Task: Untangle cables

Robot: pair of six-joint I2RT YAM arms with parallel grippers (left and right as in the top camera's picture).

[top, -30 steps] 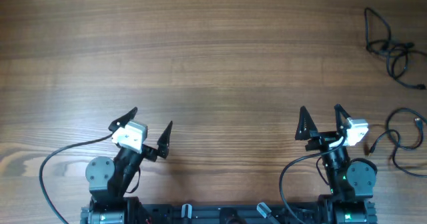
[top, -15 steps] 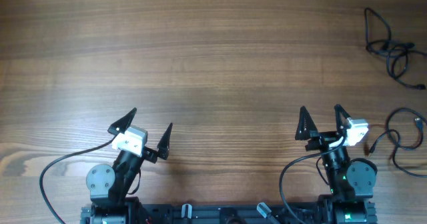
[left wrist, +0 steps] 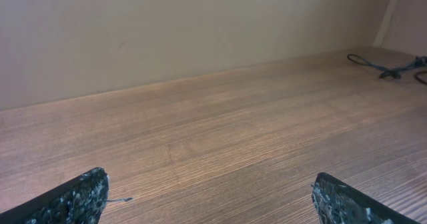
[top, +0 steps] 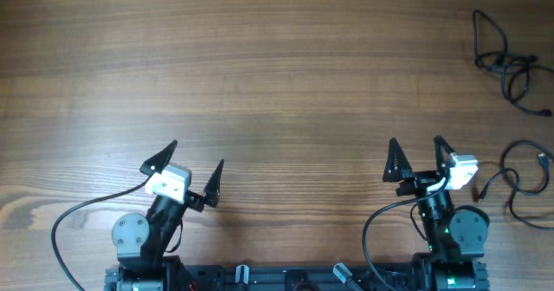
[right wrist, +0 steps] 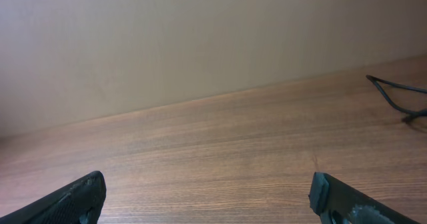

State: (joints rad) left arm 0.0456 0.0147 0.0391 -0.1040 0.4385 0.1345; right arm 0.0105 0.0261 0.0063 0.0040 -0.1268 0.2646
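A knotted bundle of thin black cables (top: 506,61) lies at the far right of the wooden table; it also shows far off in the left wrist view (left wrist: 393,67) and the right wrist view (right wrist: 400,94). A second black cable in loose loops (top: 524,183) lies at the right edge, just right of my right gripper. My left gripper (top: 190,165) is open and empty near the front left (left wrist: 210,201). My right gripper (top: 417,159) is open and empty near the front right (right wrist: 207,197). Neither gripper touches a cable.
The wooden table (top: 277,74) stretches wide between the grippers and the back edge. A beige wall (left wrist: 167,31) rises behind the table. Thicker black arm cables loop beside each arm base (top: 69,217).
The left arm's base has not shifted since a second ago. Its gripper stays in about the same place. The right arm and the cables have not moved.
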